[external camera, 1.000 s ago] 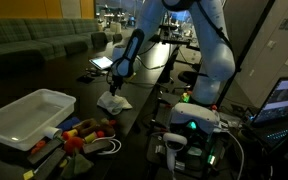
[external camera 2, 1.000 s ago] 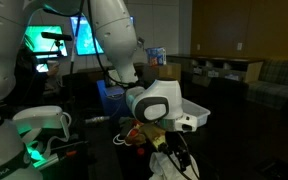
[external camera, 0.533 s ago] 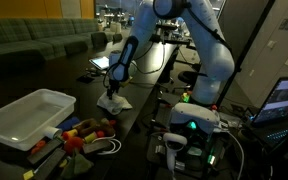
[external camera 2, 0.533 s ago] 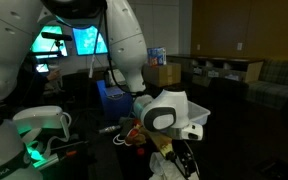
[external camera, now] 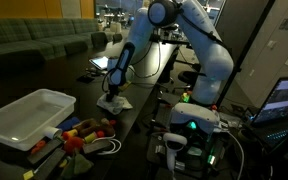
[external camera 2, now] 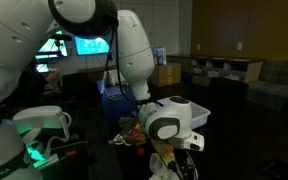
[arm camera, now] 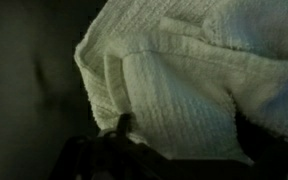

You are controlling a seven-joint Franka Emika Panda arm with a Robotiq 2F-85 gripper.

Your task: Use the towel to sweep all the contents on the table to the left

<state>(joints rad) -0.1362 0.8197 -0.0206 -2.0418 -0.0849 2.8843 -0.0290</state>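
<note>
The gripper (external camera: 111, 96) is down on the towel (arm camera: 184, 80) right beneath it; it is open. The items (external camera: 86, 130) on the table (external camera: 136, 112), apart from it, look unswept

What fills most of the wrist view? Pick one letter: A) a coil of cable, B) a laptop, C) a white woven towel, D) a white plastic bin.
C: the pale, ribbed cloth of the towel covers most of the wrist view, folded over at its edge.
</note>
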